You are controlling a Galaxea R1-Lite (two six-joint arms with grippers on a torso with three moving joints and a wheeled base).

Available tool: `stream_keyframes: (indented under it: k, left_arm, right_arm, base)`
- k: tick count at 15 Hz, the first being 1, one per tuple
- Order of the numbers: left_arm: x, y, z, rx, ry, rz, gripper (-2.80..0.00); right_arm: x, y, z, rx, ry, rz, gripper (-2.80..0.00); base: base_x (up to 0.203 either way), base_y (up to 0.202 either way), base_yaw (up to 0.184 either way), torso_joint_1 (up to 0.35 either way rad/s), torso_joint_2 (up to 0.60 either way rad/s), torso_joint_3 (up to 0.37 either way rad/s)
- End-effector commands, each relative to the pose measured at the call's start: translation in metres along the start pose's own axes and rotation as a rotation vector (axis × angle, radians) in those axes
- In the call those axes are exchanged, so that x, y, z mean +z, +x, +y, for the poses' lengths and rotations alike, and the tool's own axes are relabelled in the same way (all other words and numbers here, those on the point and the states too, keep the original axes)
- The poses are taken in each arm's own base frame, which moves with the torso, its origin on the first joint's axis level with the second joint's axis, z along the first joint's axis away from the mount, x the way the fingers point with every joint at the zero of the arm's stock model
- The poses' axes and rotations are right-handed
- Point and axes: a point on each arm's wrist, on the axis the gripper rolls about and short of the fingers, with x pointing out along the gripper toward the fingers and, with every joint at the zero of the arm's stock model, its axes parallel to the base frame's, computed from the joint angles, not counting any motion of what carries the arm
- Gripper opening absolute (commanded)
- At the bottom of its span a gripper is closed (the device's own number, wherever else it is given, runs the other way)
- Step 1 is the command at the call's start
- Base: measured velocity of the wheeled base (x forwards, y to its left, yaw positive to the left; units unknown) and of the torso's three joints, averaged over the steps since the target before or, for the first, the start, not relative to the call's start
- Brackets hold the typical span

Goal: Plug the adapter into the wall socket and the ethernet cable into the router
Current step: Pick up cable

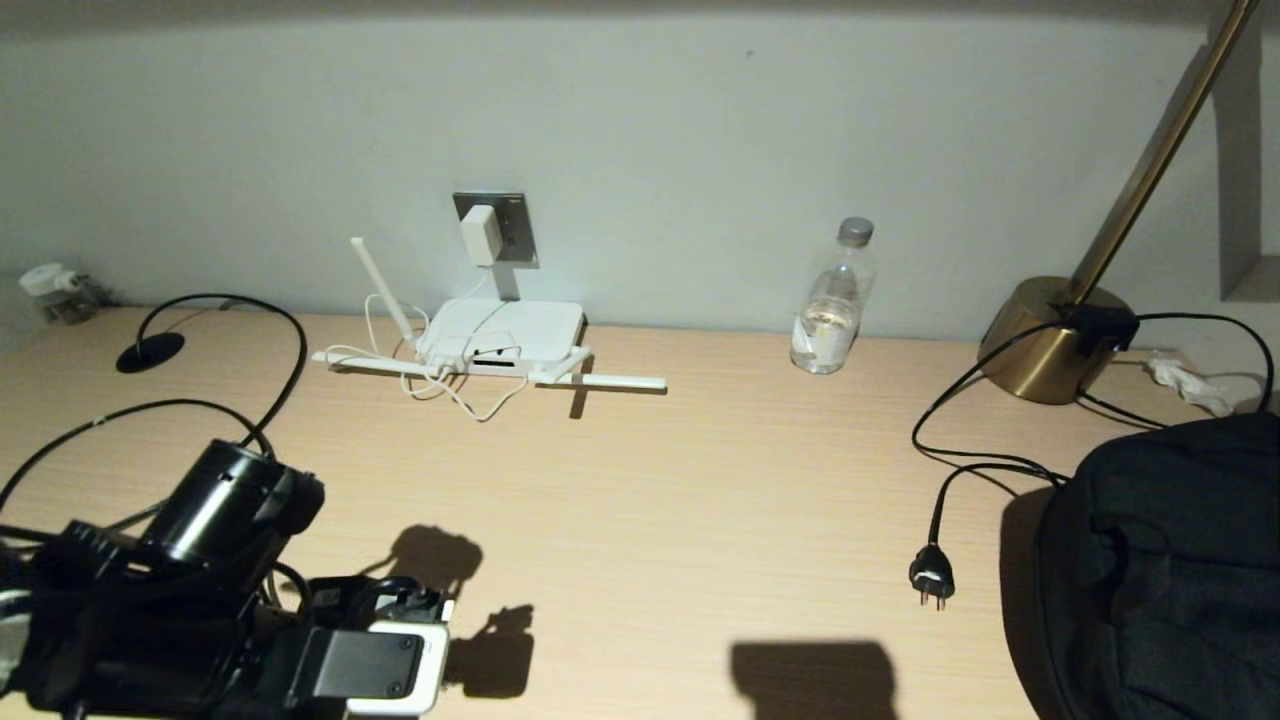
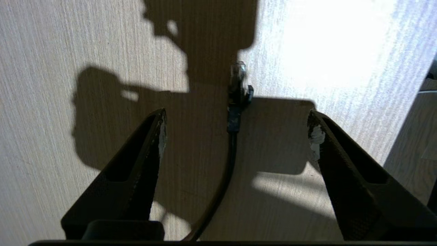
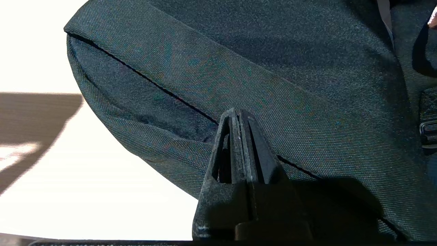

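One water bottle and one brass lamp stood upper right; the left gripper gaped wide, empty, straddling the ethernet cable; the right gripper was closed, empty.

Black arm, white-cased wrist camera

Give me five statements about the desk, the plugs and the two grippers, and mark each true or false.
1. The adapter sits in the wall socket. True.
2. The left gripper is clamped on the ethernet cable. False: its jaws stand wide apart, the cable lying between them on the desk.
3. The right gripper is shut. True.
4. The water bottle lies on its side. False: it stands upright.
5. The black two-pin plug is in the wall socket. False: it lies on the desk.
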Motion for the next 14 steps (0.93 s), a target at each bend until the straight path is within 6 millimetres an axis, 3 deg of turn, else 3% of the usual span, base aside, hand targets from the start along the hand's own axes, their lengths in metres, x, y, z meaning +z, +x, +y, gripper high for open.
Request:
stream_keyframes:
  k: [1,8,14]
  left_arm:
    - [0.001,0.006,0.006,-0.019,0.004,0.004,0.0]
    - [-0.001,-0.007,0.017,-0.126,-0.035,0.042,0.0]
    - [-0.004,0.002,0.021,-0.143,-0.049,0.056,0.0]
  right_arm:
    - [0.0,0.0,0.0,0.001,0.0,0.001,-2.8]
    - [0.0,0.0,0.0,0.0,0.0,0.001,-2.8]
    - [0.0,0.0,0.0,0.001,0.0,0.001,-2.8]
  base:
    - [0.0,0.0,0.0,0.0,0.0,0.0]
    - [0.0,0.0,0.0,0.0,0.0,0.0]
    - [0.0,0.0,0.0,0.0,0.0,0.0]
